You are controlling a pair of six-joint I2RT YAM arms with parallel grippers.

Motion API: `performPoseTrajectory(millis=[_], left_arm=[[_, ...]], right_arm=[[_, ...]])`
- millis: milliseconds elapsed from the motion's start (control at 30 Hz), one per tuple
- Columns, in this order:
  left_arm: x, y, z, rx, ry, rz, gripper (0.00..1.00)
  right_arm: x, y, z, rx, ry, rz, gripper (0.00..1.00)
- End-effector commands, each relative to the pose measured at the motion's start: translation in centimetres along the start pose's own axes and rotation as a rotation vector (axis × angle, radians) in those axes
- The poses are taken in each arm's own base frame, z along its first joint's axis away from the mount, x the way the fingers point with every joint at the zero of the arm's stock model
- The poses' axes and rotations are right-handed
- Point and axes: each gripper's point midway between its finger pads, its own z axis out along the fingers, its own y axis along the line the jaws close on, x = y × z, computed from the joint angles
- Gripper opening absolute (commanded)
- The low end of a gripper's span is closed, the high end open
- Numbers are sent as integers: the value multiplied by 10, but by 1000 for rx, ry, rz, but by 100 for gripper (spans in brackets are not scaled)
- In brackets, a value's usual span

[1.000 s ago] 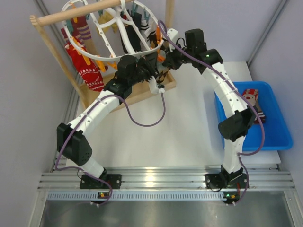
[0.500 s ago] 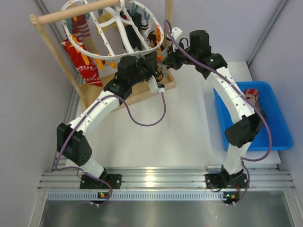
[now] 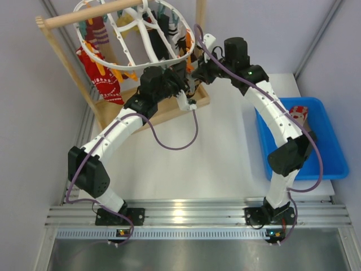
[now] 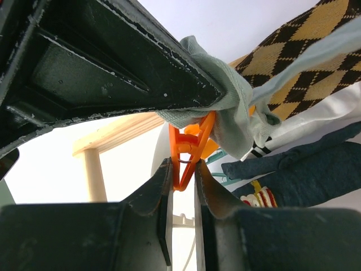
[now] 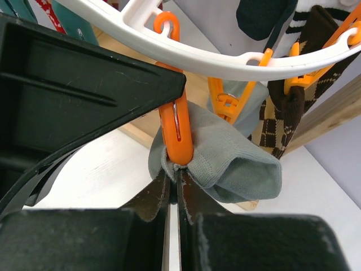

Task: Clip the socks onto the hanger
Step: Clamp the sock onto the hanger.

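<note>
In the left wrist view my left gripper [image 4: 182, 167] is shut on the handles of an orange clip [image 4: 189, 141]. The clip's mouth is at the edge of a grey sock [image 4: 228, 110], and a brown-and-black argyle sock [image 4: 299, 51] hangs behind. In the right wrist view my right gripper [image 5: 175, 176] is shut on the grey sock [image 5: 231, 161], pinching its edge just under the orange clip [image 5: 177, 127]. That clip hangs from the white hanger [image 5: 186, 53]. From above, both grippers [image 3: 183, 84] [image 3: 195, 71] meet under the hanger's [image 3: 107, 63] right rim.
The hanger hangs from a wooden rack with a top rod [image 3: 90, 14] and a base [image 3: 169, 113]. A red patterned sock [image 3: 102, 80] and other socks dangle from clips. A blue bin [image 3: 330, 158] at the right holds more socks [image 3: 299, 114].
The right arm's elbow has swung outward to the right, and the hanger with its red sock has shifted a little. Both grippers stayed shut at the clip.
</note>
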Motion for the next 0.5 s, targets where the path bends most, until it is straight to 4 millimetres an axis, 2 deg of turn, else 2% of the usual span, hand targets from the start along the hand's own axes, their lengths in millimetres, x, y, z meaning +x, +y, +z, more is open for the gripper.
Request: performPoseTrajectory(millis=[0,100,167,367,467], left_arm=[[-130,-83,21,150,-485,445,18],[-129,-79,22,132,-474,450,23],[-128,-78,21,128,-468,453,31],[-123,-69,19,101,-435,460,38],[-119,-62,16,83,-413,462,48]], right_arm=[[-55,18,-15,-20,-153,-75,0],[-54,17,-15,-10,-147,-78,0],[-51,16,-13,-6,-141,-83,0],[-50,8,-12,21,-138,-88,0],[-52,4,-14,35,-144,-92,0]])
